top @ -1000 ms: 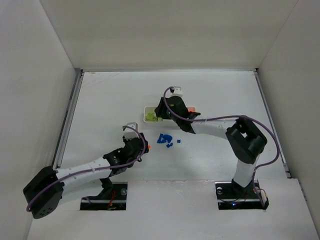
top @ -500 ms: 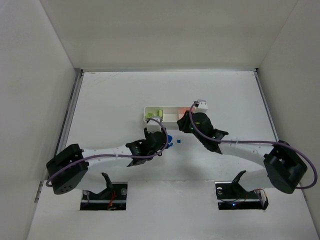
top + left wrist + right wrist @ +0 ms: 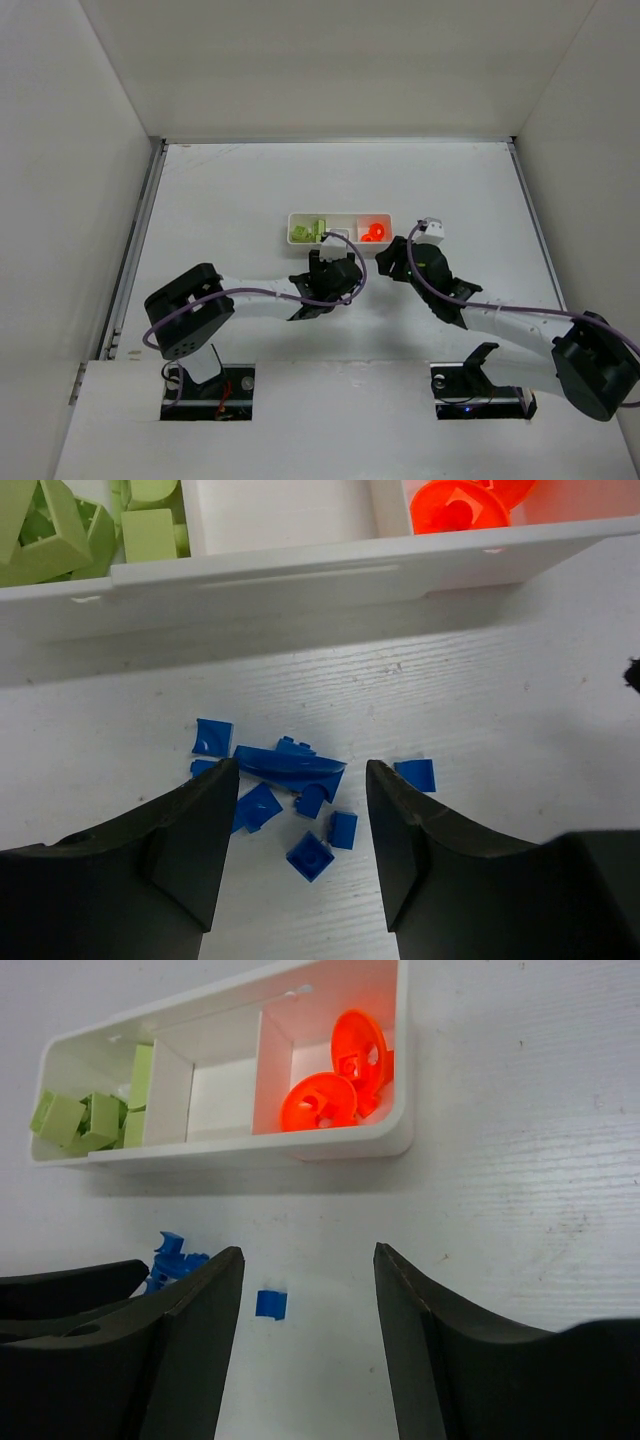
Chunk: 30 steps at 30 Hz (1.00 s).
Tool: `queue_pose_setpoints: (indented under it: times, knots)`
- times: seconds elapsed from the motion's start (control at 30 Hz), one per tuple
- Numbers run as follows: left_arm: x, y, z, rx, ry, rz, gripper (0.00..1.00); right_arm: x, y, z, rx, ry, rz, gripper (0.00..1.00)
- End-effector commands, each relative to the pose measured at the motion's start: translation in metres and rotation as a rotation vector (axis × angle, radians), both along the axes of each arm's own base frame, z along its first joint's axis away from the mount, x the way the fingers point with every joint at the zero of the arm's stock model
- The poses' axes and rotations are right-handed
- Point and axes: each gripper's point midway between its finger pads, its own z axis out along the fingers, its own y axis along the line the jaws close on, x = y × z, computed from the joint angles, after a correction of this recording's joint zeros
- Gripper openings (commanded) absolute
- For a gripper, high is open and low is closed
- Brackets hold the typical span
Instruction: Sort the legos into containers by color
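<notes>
The white tray [image 3: 340, 240] has lime green legos [image 3: 308, 232] in its left compartment, orange-red legos [image 3: 375, 232] in its right one, and a bare middle one [image 3: 225, 1095]. My left gripper [image 3: 330, 272] is open just in front of the tray. In the left wrist view its jaws [image 3: 302, 790] straddle a small pile of blue legos [image 3: 290, 770] on the table. My right gripper [image 3: 395, 262] is open and empty at the tray's right front. One lone blue brick [image 3: 270, 1304] lies just inside its left finger [image 3: 190, 1340].
White walls enclose the table, and a metal rail [image 3: 140, 230] runs along the left side. The two grippers are close together in front of the tray. The left gripper's dark finger [image 3: 60, 1285] shows at the left edge of the right wrist view.
My left gripper has moved right, from just left of the blue legos to over them. My right gripper has drawn back off the tray to its right front, uncovering it.
</notes>
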Motion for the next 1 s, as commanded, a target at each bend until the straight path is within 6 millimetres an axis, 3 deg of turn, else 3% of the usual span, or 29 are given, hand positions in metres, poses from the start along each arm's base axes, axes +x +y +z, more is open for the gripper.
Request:
queue_pose_setpoints:
  times: [0.0, 0.37, 0.6, 0.77, 0.97]
  knots:
    - [0.011, -0.003, 0.02, 0.001, -0.074, 0.038, 0.52, 0.004, -0.003, 0.011, 0.039, -0.038, -0.022, 0.62]
    - [0.014, -0.01, -0.001, 0.063, -0.055, 0.019, 0.49, 0.002, -0.001, 0.005, 0.054, -0.032, -0.009, 0.64]
    - [0.014, -0.008, 0.0, 0.065, -0.063, 0.022, 0.38, 0.002, -0.001, 0.003, 0.051, -0.027, -0.011, 0.64]
    - [0.014, -0.009, 0.019, 0.02, -0.088, 0.024, 0.32, 0.001, -0.002, 0.002, 0.052, -0.028, -0.011, 0.64]
    - [0.017, -0.009, 0.072, -0.101, -0.145, 0.026, 0.32, 0.001, -0.002, 0.002, 0.053, -0.029, -0.011, 0.64]
